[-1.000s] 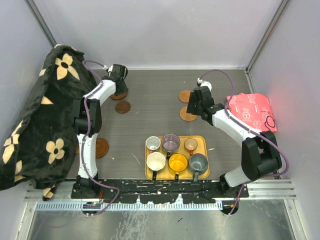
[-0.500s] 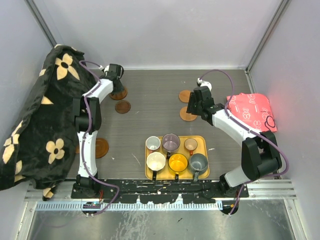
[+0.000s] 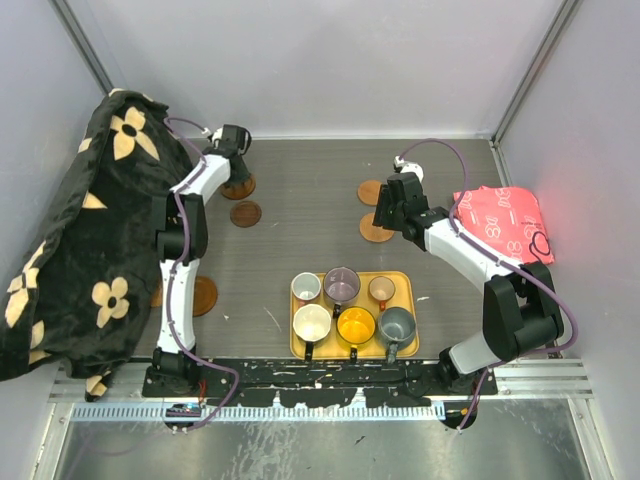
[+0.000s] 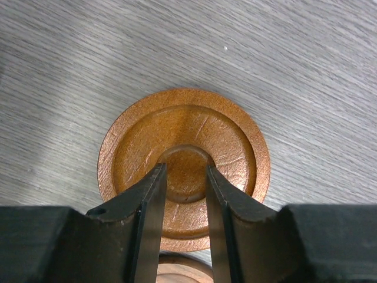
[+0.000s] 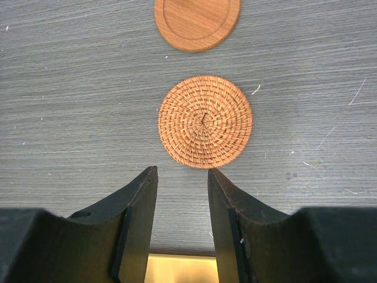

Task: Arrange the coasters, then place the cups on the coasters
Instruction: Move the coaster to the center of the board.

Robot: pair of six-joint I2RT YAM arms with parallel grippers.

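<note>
Black left gripper [image 4: 185, 168], its arm stretched far back, points down over a rimmed coaster [image 4: 184, 132], jaws narrowly parted and empty. The right gripper [image 5: 182, 170] hangs likewise, just short of a woven coaster [image 5: 205, 121].

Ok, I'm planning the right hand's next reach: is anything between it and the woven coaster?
Nothing visible does. In the right wrist view only bare grey table lies between the open right hand and the woven coaster. The wooden coaster lies beyond it, farther from the hand and apart from it.
</note>
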